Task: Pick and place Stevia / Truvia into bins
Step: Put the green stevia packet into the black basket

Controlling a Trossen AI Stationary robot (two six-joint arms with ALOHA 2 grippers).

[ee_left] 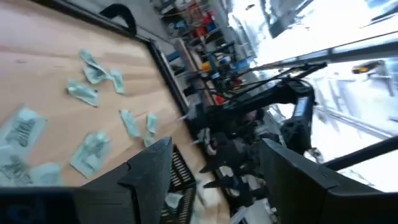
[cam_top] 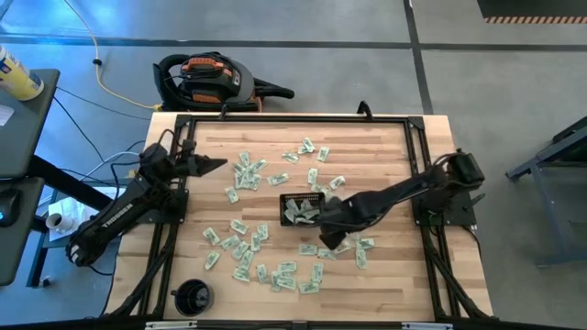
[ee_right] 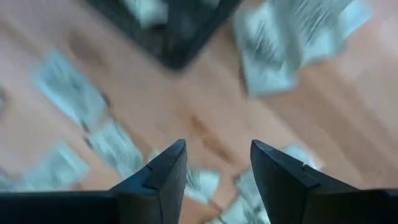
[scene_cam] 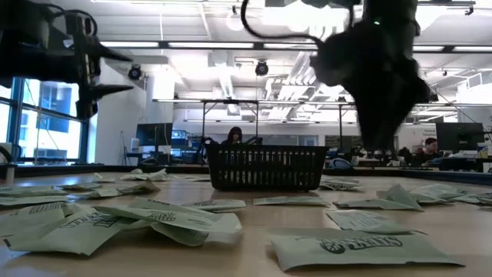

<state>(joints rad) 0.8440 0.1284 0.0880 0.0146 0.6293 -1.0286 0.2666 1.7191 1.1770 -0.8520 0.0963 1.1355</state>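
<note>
Right gripper (ee_right: 214,171) parted, empty, above sachets (ee_right: 115,149) beside tray (cam_top: 304,209); best lowered squarely over one, then pinched.

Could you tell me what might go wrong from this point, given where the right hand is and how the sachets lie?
1. The right hand, open and empty beside the black tray, hangs over overlapping sachets; it may pinch two at once.
2. Its arm crosses the tray's corner and could nudge the tray.
3. The left hand waits open at the table's far left, away from it.
</note>
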